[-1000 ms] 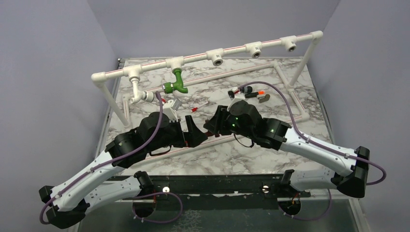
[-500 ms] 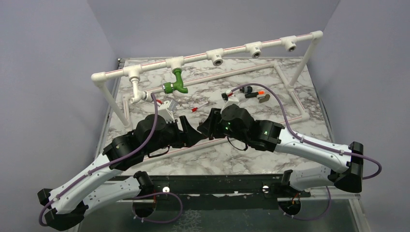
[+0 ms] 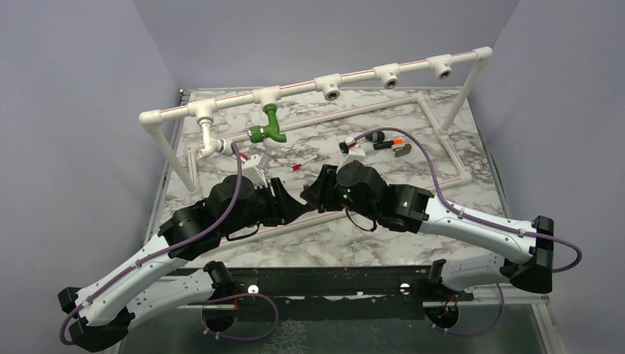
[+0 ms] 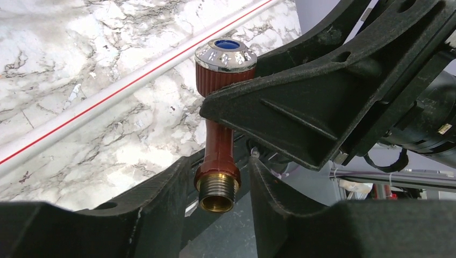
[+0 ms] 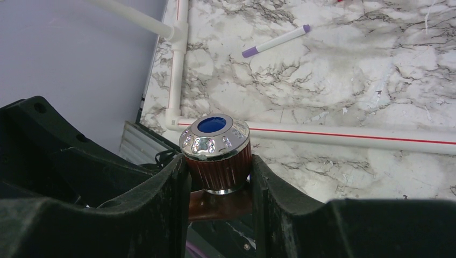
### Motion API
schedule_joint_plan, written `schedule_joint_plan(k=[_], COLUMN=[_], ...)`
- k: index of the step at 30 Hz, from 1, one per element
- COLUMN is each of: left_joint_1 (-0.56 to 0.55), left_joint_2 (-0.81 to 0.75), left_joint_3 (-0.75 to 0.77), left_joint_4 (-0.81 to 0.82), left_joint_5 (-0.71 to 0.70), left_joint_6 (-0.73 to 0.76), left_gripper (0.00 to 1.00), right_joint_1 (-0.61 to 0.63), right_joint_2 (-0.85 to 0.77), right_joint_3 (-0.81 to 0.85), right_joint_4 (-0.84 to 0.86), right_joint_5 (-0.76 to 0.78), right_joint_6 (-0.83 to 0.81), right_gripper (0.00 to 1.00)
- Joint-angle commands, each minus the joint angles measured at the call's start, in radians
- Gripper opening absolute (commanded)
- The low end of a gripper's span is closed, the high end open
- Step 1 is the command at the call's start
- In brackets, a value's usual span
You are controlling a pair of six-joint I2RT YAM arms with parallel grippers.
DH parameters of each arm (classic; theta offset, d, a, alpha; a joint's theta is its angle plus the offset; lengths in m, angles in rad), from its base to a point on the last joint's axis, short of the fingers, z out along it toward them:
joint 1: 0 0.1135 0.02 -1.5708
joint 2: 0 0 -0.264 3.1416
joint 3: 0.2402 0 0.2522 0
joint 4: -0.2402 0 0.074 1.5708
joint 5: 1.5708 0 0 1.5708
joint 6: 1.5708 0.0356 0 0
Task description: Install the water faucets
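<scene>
Here the right pincer [image 5: 218, 164] clamps the knob of the copper faucet [image 4: 219, 142], spout hidden; the left pincer [image 4: 218, 169] flanks its threaded stem, grip impossible to tell.

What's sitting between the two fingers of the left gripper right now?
The threaded brass end of the copper-coloured faucet, plain in the left wrist view; the right gripper grips its ribbed knob.

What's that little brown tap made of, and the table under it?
The tap body looks glossy reddish-brown: coated metal or plastic, unclear which. Its threaded end looks brass, yellow and metallic. The knob cap looks chromed, mirror-bright. The table shows a grey-veined white marble pattern, possibly printed.
</scene>
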Motion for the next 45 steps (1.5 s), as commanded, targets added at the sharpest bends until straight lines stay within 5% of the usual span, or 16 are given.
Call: schedule_joint_plan(k=[1,6,10,14,23,28,45], left_joint_1=[-0.006,-0.006,-0.006,-0.006,-0.006,-0.006,-0.006], left_joint_2=[-0.003,0.003,0.013,-0.001,-0.059,-0.087,-0.240], left_joint_3=[0.000,-0.002,0.000,0.000,-0.014,-0.017,-0.015], left_joint_4=[0.033,0.036,0.047,0.056,0.060,0.071,0.119], left_joint_5=[0.022,0.037,0.045,0.045,0.027,0.035,0.117], left_joint_6=[-0.005,-0.002,0.008,0.013,0.006,0.016,0.111], left_gripper=[0.44,0.37,0.01,0.00,0.00,0.00,0.00], right_joint_1=[0.009,0.011,0.014,0.015,0.015,0.015,0.014], right_joint_2=[-0.023,-0.022,-0.020,-0.033,-0.102,-0.200,-0.411], right_joint_3=[0.028,0.029,0.023,0.010,-0.040,-0.121,-0.214], right_joint_4=[0.011,0.017,0.026,0.032,0.025,0.076,0.246], right_joint_5=[0.057,0.058,0.047,0.037,0.031,0.021,-0.315], right_joint_6=[0.018,0.014,0.016,0.009,0.003,-0.013,-0.253], right_gripper=[0.00,0.00,0.00,0.01,0.47,0.58,0.68])
